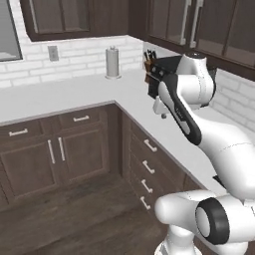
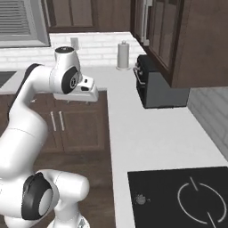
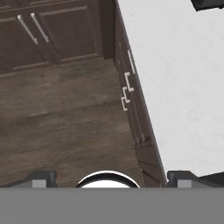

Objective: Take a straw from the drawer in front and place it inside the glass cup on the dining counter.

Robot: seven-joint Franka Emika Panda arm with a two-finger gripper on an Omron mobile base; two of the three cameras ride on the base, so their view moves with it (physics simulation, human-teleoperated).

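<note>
1. Your gripper (image 3: 111, 177) hangs above the wood floor beside the white wall counter (image 3: 183, 87), pointing down, with its jaws spread as wide as they go and nothing between them.
2. The drawer (image 1: 149, 145) you most likely want is the top one in the stack under that counter, marked by a short horizontal silver handle (image 3: 131, 61); every drawer there looks shut, so the opening step is not yet begun.
3. The straw is presumably hidden inside the shut drawer, so judge nothing about its lie yet.
4. Bring the hand lower and turn it toward the drawer front, so the fingers straddle the bar across its short side.
5. Avoid the cabinet doors (image 1: 55, 152) with vertical handles in the corner; they're not your target.
6. Close on the bar's middle, then pull straight out, square to the front, to keep the drawer from binding.
</note>
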